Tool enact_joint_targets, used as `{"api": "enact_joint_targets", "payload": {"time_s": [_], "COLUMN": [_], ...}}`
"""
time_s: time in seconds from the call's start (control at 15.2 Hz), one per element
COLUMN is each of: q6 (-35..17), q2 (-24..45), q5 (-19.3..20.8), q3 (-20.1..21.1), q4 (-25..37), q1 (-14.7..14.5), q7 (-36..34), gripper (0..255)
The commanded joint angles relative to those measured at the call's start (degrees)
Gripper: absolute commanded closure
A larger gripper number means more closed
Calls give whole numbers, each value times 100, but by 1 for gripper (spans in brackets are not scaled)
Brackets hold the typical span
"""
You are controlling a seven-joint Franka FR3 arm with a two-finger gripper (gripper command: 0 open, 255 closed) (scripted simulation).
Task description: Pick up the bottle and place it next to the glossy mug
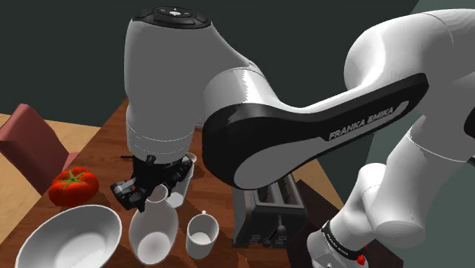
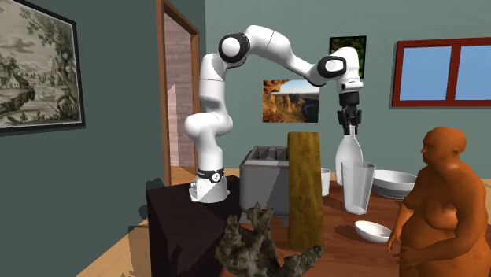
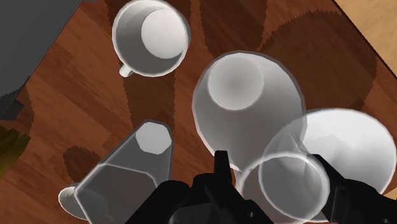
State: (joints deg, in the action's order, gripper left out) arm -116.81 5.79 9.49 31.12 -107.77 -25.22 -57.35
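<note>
A white bottle [image 1: 154, 228] with a narrow neck stands upright over the brown wooden table [image 1: 106, 145]. My black gripper [image 1: 150, 190] is open around its neck from above. The second exterior view shows the gripper [image 2: 349, 130] on top of the bottle [image 2: 350, 157], whose base is hidden behind a clear glass [image 2: 358, 187]. In the wrist view the bottle [image 3: 248, 121] widens away from the gripper [image 3: 273, 173]. The white mug [image 1: 202, 232] stands just beside the bottle, towards the toaster, and appears as the mug [image 3: 151, 38] with its handle out.
A large white bowl [image 1: 68, 236] and a tomato [image 1: 74, 185] lie at the shoulder view's left. A grey toaster [image 1: 266, 209] stands beyond the mug. A clear glass [image 3: 133, 165] and a small bowl [image 3: 63, 198] sit close by. A tall brown block [image 2: 303, 189] and an orange figure [image 2: 437, 212] stand on the table.
</note>
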Motion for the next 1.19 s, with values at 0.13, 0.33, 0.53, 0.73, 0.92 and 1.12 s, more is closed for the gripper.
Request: {"api": "enact_joint_targets", "payload": {"time_s": [0.13,0.33,0.53,0.73,0.92,1.12], "q6": [-297,-471,-471,-471,-471,-471], "q2": [83,151,151,151,152,152], "q5": [74,132,132,132,132,132], "q3": [-13,-21,-21,-21,-21,-21], "q4": [-224,-344,-344,-344,-344,-344], "q1": [-2,-10,-10,-10,-10,-10], "q7": [-63,-114,-114,-114,-115,-115], "gripper": [255,255,255,255,0,0]}}
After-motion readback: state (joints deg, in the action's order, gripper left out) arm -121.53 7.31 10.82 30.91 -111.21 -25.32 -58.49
